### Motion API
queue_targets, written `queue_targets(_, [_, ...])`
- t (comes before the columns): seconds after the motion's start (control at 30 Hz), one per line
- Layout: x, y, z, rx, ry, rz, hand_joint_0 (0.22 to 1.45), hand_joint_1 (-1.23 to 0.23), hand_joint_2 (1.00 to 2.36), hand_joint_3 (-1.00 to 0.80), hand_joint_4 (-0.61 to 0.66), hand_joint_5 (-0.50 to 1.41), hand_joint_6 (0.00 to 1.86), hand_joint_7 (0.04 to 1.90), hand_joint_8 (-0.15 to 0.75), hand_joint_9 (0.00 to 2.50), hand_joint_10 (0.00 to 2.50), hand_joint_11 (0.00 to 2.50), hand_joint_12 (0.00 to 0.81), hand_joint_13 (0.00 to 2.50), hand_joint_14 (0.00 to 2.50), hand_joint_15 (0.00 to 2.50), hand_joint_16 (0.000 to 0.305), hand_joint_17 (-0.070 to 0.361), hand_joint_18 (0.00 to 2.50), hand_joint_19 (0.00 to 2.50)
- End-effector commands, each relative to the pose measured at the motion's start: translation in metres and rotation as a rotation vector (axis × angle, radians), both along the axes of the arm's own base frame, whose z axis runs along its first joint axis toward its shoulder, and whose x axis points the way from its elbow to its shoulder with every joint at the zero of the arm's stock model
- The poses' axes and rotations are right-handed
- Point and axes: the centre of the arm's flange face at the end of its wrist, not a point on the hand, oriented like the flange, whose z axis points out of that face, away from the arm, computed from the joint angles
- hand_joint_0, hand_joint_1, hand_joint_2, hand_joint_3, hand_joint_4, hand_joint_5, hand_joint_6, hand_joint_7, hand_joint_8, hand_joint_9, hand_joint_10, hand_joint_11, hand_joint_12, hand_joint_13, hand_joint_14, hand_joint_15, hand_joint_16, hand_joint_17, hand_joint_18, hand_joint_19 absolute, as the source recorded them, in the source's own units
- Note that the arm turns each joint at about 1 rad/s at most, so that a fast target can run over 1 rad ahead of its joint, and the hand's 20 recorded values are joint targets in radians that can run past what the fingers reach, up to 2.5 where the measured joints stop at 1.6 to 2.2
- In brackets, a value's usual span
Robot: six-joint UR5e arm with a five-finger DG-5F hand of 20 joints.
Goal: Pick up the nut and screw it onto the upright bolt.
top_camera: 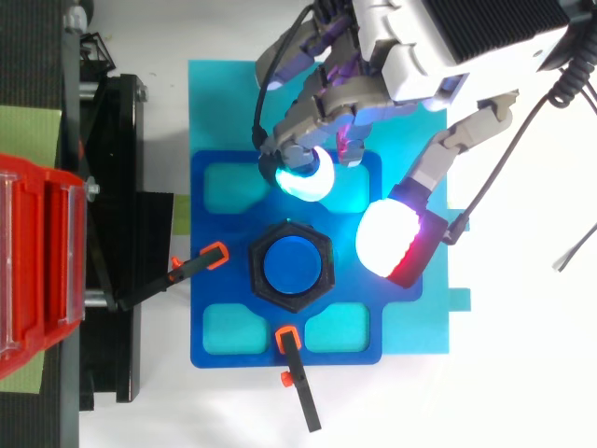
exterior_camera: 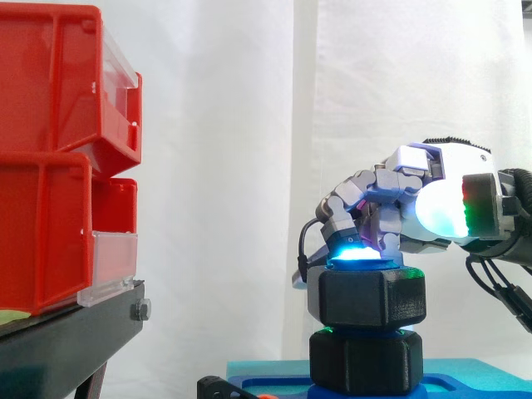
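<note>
The robot hand (exterior_camera: 449, 162) (top_camera: 420, 47) has its fingers bent down and bunched close together, and they hold nothing. The thumb sticks out apart from them, with a glowing white and red pad (top_camera: 390, 239) at its end. One fingertip (top_camera: 303, 177) glows light blue.

The chunky black six-sided nut (exterior_camera: 366, 295) (top_camera: 256, 266) sits just below the fingertips in the side view, up on the bolt. Seen from above, the nut lies just beside the light blue fingertip, with a thin strip of plate showing between them, and the thumb pad is just off the nut's other side. I cannot tell if any finger touches it. The round blue top of the bolt (top_camera: 291, 266) shows in the middle of the nut.

Under the nut is a second black six-sided piece (exterior_camera: 366, 362). It stands on a blue plastic plate (top_camera: 201, 224), and the plate lies on a light blue-green mat (top_camera: 224, 103).

Two black clamps with orange ends (top_camera: 216, 254) (top_camera: 287, 338) point at the nut from the sides away from the fingers.

Far from the hand, past the nut, red plastic bins (exterior_camera: 50, 150) sit on a black stand (exterior_camera: 66, 332).
</note>
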Motion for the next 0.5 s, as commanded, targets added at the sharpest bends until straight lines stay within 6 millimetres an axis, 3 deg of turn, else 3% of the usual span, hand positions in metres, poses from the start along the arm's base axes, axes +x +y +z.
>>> queue_targets(0.0, [0.001,-0.001,0.002,-0.002,-0.013,0.001,0.48,-0.28,1.00,-0.50,0.16,0.01,0.54,1.52,0.253,1.34,0.01,0.15,0.233,0.96,0.00,0.08,0.018,0.041,0.63,0.00])
queue_targets(0.07, [0.001,0.000,0.002,-0.003,-0.019,0.003,0.48,-0.27,1.00,-0.50,0.19,-0.02,0.50,1.47,0.257,1.25,0.00,0.14,0.247,0.89,0.00,0.07,0.021,0.046,0.57,0.00])
queue_targets(0.23, [0.006,0.000,0.012,-0.010,-0.059,0.016,0.46,-0.25,1.00,-0.50,0.26,-0.13,0.50,1.03,0.271,0.96,0.00,0.03,0.303,0.70,0.00,0.03,0.030,0.068,0.44,0.00])
queue_targets(0.47, [0.011,0.006,0.021,-0.014,-0.081,0.032,0.46,-0.23,1.00,-0.50,0.19,-0.18,0.50,0.72,0.245,0.71,0.00,0.00,0.315,0.56,0.00,0.00,0.034,0.077,0.25,0.00])
